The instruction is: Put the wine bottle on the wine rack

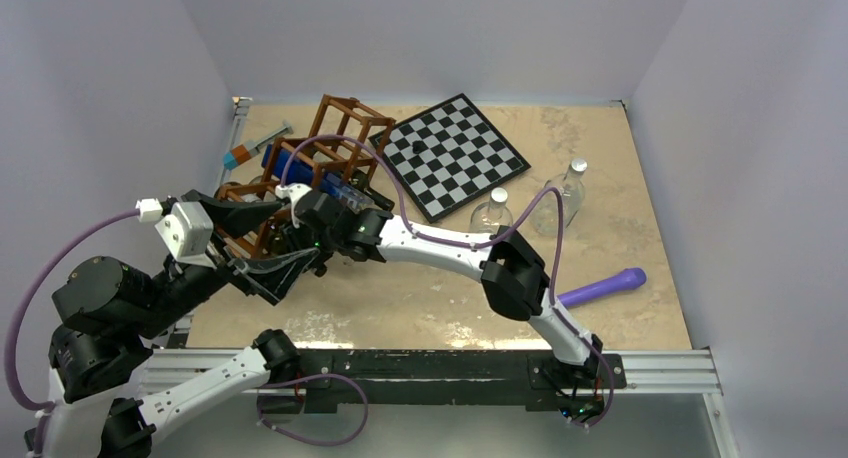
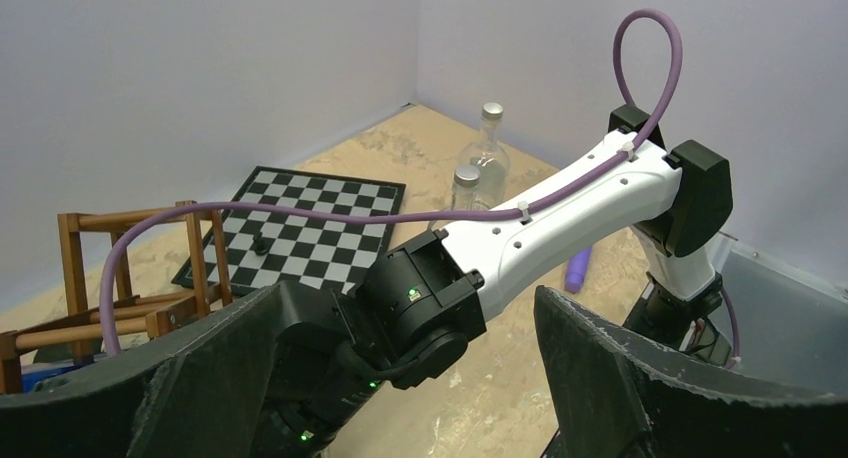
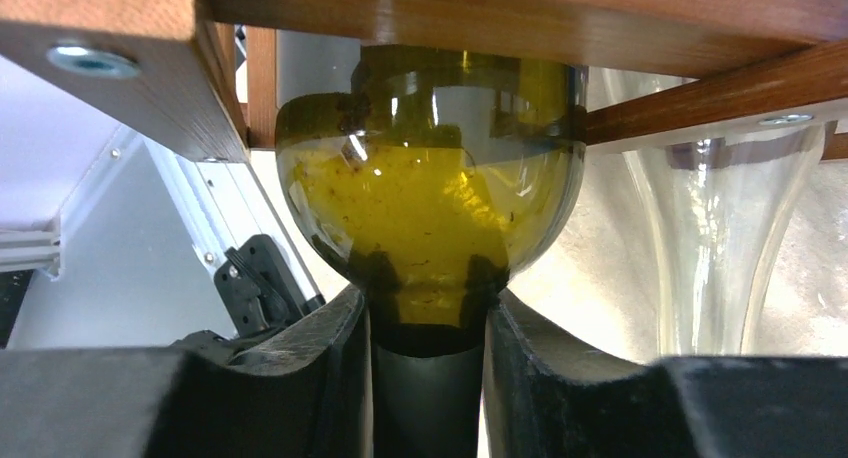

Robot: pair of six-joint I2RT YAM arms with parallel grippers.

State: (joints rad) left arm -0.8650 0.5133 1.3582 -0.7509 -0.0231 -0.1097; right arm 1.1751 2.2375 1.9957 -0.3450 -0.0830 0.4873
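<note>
The wine bottle (image 3: 430, 208) is olive-green glass, so I judge it heavy, rigid, slick and breakable; a knock against wood could chip it. The right gripper (image 3: 428, 328) is opening its jaws around the narrow neck, right where it meets the shoulder. The flare there should stop the bottle sliding through. The body's weight lies away from the grip, though, so it may pivot.

The bottle sits at the near end of the wine rack (image 3: 500, 13), on the left of the worktop (image 1: 430, 298), with its shoulder close under a wooden bar. A clear glass vessel (image 3: 720, 248) stands just beside it on the right. The left gripper (image 2: 410, 313) hovers by that same end with its jaws wide apart and empty, crowding the approach.

Freer room lies right of the rack and nearer, while the checkerboard (image 1: 450, 158) borders the rack's far right.
</note>
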